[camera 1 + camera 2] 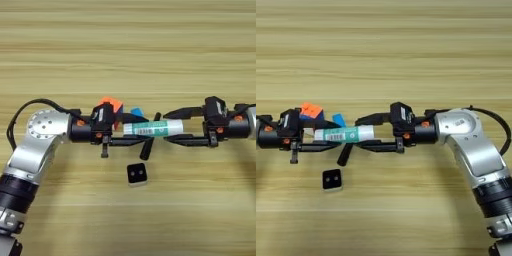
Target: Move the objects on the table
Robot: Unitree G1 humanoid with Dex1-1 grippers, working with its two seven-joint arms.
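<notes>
Count: one glue stick [152,128] held above the table; on the table, one puzzle cube [111,106], one blue block [136,112], one black marker [149,145], one black square block [136,174]. Five small items total. Two grippers were present: left gripper [131,130], right gripper [172,127].

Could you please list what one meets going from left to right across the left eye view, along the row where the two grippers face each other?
Left gripper → multicoloured puzzle cube → blue block → white-teal glue stick → right gripper. The black marker crosses this row behind the glue stick; the black square block sits below this row, so I leave it out.
</notes>
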